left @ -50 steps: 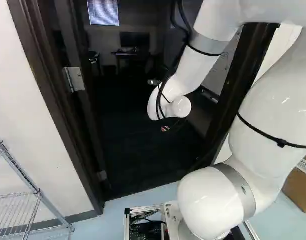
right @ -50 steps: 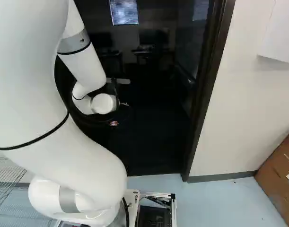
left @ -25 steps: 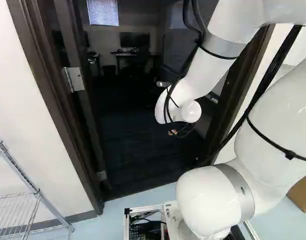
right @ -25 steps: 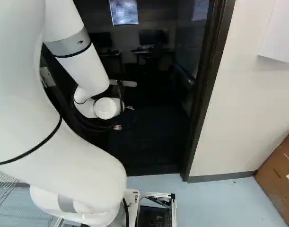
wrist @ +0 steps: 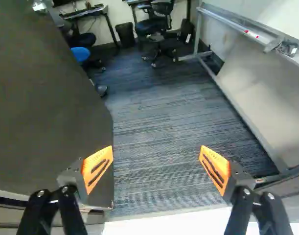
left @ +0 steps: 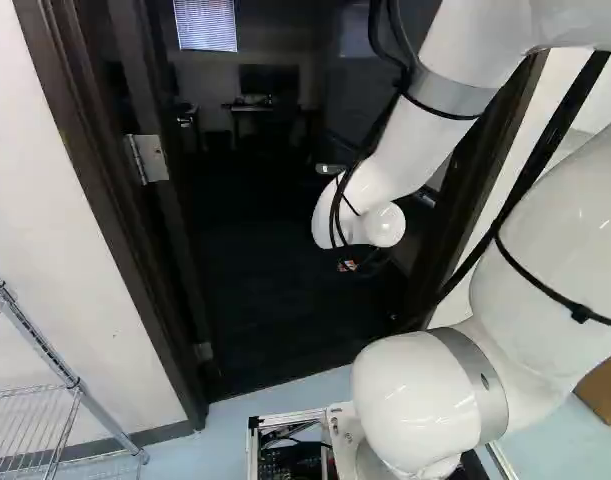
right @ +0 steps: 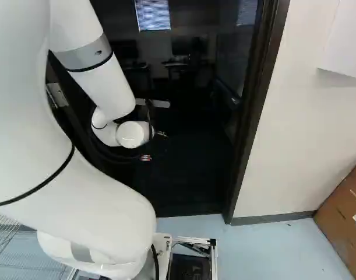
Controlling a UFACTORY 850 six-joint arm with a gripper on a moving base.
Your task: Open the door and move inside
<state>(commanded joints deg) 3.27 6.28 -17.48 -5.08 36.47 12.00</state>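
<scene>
The dark door (left: 145, 75) stands swung inward, its hinge plate showing on the left of the left base view. Beyond the door frame (right: 256, 111) lies a dim room. My gripper (right: 145, 157) hangs in the doorway below the white wrist, mostly lost against the dark; only a small reddish patch shows. In the wrist view the gripper (wrist: 156, 169) is open, its orange pads wide apart with nothing between them. The broad door face (wrist: 46, 93) is beside one finger, and the door's edge runs close past that pad. Whether they touch I cannot tell.
Inside, dark striped carpet (wrist: 154, 122) stretches to an office chair (wrist: 161, 29), a bin (wrist: 125, 34) and desks. A whiteboard on a metal frame (wrist: 227, 93) stands opposite the door. Outside are a wire shelf (left: 60, 380) and a cardboard box (right: 346, 216).
The arm has swung rightward in both base views, nearly all of it in the earlier half second. The base and the door have not visibly moved.
</scene>
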